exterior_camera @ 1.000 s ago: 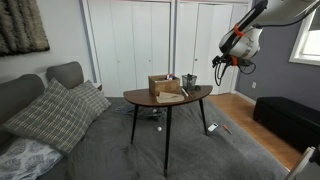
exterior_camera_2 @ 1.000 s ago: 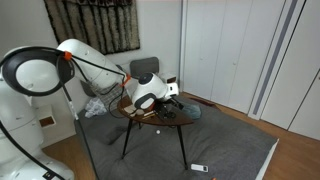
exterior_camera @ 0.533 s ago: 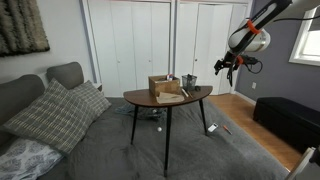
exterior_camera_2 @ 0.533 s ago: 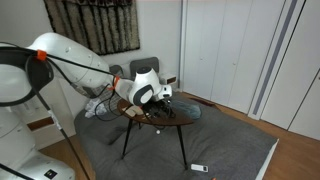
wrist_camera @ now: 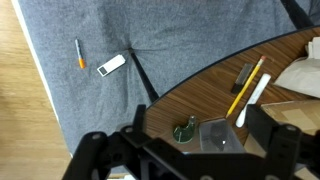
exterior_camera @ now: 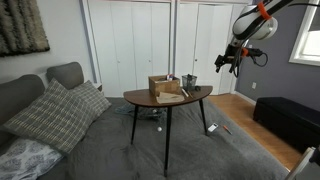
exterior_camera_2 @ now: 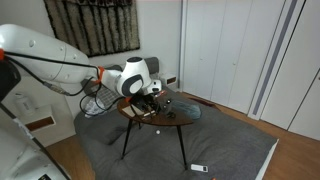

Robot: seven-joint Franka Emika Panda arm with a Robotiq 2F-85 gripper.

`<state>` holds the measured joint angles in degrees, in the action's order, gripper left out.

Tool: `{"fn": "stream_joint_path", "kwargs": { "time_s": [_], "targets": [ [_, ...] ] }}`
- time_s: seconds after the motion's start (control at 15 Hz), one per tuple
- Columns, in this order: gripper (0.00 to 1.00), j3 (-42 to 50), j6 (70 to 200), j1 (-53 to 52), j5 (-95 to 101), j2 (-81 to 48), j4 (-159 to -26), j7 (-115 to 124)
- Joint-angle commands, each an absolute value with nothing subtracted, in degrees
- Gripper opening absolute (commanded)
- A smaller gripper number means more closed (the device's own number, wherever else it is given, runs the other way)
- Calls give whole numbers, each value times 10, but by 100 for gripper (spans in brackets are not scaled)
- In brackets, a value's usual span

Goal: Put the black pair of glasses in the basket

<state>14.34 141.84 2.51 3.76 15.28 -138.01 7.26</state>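
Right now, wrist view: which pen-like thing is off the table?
The orange pen on the grey carpet; the yellow pencil and white pen lie on the table.

Basket sits upright on the table, towards the back edge: tan-brown, boxy, straight-sided, open on top. The black glasses are too small to pick out for certain in any view.

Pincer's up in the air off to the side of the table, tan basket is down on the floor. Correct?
Not quite. The basket sits on the table, not on the floor, as an exterior view shows. The rest holds: the pincer hangs in the air off to the table's side.
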Motion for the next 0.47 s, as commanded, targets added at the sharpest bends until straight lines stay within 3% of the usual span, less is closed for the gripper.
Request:
{"fn": "stream_joint_path", "kwargs": {
  "time_s": [0.0, 0.4],
  "targets": [
    [100, 118, 1419, 52, 26, 146, -1379, 64],
    [100, 117, 1419, 52, 27, 143, -1377, 64]
  ]
}}
